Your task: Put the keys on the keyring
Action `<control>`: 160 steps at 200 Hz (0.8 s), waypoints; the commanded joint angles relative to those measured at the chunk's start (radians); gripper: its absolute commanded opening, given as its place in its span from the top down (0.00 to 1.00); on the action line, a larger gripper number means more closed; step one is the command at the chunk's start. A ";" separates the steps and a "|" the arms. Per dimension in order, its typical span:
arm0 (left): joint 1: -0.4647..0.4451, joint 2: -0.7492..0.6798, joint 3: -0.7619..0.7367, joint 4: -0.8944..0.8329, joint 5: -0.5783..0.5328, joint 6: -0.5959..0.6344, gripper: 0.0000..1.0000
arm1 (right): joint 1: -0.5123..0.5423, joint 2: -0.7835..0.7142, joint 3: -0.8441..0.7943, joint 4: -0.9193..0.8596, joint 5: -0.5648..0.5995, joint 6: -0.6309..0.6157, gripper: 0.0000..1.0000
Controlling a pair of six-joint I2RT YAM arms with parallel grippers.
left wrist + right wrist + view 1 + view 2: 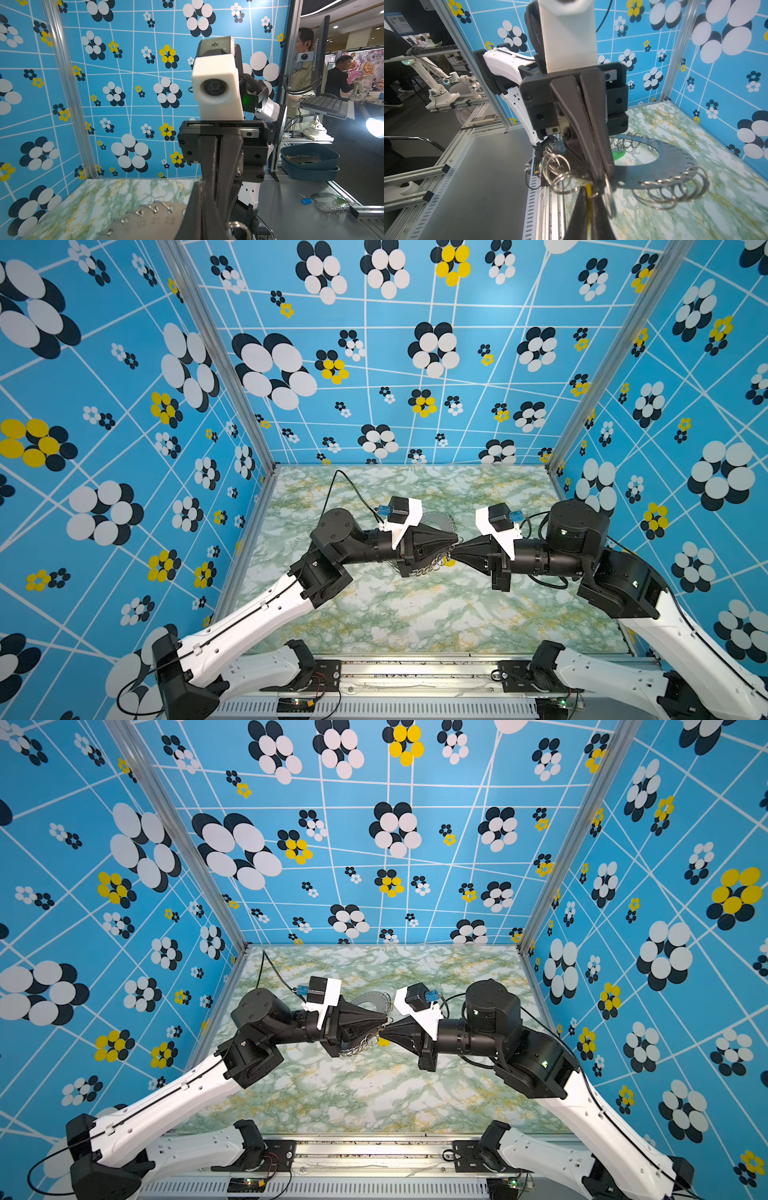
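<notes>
A flat grey metal keyring with a wide round hole sits over a green and white marbled table, near its middle. The ring is lifted clear of the table. Small silver wire loops hang all around the ring's rim.

The left gripper reaches over the ring from the left side. Its two black fingers are pressed together at the ring's near edge, among the loops; the right wrist view shows their tips meeting there, apparently pinching one loop.

The right gripper comes in from the opposite side, so the two tips almost touch at that same point on the rim. Its fingers are closed on a thin yellow key tag, seen edge-on between them, and a small metal loop on the tag lies against the ring's loops. In both top views a bit of yellow shows just under this gripper's tip.

A green key tag is visible through the ring's hole, behind the left gripper's fingers.

Blue walls patterned with white, black and yellow flowers surround the table on three sides.
</notes>
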 commanded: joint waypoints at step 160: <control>0.010 -0.041 -0.002 -0.006 0.008 0.022 1.00 | 0.004 -0.032 0.038 -0.124 0.099 -0.051 1.00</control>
